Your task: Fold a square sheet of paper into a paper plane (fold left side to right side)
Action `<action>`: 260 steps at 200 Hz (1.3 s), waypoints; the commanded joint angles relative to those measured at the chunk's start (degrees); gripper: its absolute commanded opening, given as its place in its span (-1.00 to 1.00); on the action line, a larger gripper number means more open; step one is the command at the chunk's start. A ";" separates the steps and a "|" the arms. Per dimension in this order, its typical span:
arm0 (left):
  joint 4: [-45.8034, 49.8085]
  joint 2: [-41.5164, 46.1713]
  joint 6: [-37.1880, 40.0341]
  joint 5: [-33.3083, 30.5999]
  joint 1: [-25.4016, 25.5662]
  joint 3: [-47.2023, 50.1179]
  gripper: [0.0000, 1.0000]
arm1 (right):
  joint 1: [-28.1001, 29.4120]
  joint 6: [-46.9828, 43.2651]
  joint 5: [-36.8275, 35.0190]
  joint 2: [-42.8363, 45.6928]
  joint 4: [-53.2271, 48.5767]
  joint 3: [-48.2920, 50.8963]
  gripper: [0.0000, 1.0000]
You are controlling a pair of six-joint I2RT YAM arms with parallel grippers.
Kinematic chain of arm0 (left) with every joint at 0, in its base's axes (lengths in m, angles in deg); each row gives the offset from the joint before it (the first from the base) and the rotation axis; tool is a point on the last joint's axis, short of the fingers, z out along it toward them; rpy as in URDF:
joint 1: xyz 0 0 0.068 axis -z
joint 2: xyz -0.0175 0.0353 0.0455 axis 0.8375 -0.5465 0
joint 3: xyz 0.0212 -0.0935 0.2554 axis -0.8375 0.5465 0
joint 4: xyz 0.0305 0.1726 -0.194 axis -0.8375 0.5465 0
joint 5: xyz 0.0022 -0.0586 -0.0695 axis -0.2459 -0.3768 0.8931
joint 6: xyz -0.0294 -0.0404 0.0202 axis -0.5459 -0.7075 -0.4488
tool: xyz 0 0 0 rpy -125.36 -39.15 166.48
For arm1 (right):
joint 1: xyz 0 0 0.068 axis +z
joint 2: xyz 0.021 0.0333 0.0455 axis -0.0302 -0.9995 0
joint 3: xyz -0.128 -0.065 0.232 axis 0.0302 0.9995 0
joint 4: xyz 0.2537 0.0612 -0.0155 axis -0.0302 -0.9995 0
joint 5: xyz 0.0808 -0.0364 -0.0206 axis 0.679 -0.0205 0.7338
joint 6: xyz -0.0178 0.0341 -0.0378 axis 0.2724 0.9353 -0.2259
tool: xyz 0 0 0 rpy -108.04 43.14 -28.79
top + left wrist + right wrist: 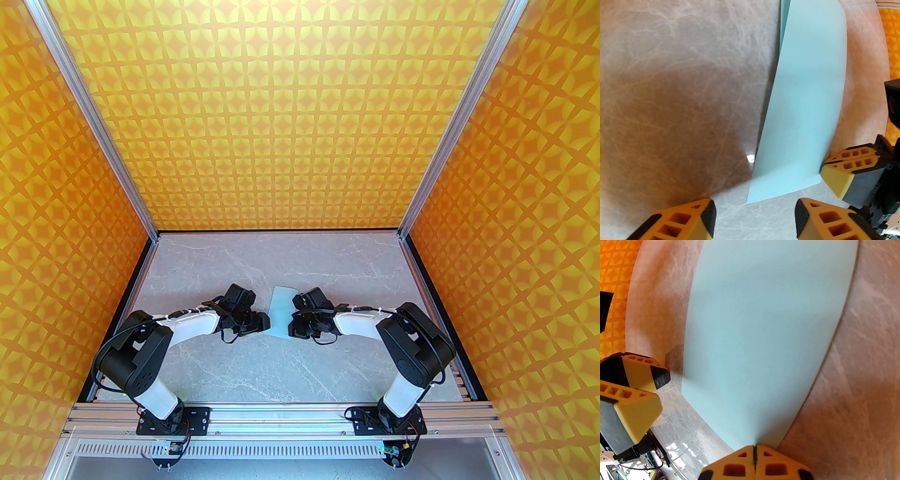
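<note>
Square sheet of paper (pixel 282 311), pale blue, lies on the grey marbled table (pixel 234 365) between the two arms, doubled over into a tall strip, its top layer bowed and a sliver of the lower layer showing at the far left edge (pixel 781 25). At its near right corner the right gripper (pixel 754 447) has its fingers pressed together, pinching the edge of the sheet. Just off the near left corner the left gripper (pixel 755 211) stands with its fingers spread apart, holding nothing.
</note>
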 commanded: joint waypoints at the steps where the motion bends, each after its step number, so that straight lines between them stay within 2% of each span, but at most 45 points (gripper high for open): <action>1: -4.04 -3.43 -0.73 1.69 1.46 -2.28 0.20 | -0.23 -1.10 -2.51 -0.11 -1.48 1.60 -1.00; 55: -4.92 -5.91 -1.93 2.57 5.29 -5.31 0.17 | -0.23 -0.26 -1.49 -1.35 0.43 2.09 -1.00; 135: -0.45 -4.89 -1.37 -0.33 5.32 -6.27 0.16 | -0.82 -0.97 -4.32 6.01 -5.45 -2.16 -1.00; 203: 0.23 -3.71 -0.99 -0.34 5.23 -6.20 0.15 | -1.28 -2.19 -5.29 -0.30 -5.63 -4.42 -1.00; 260: 2.46 1.62 -0.50 -2.36 3.09 -4.93 0.24 | -1.28 -3.16 -7.91 -1.74 -6.24 -2.20 -1.00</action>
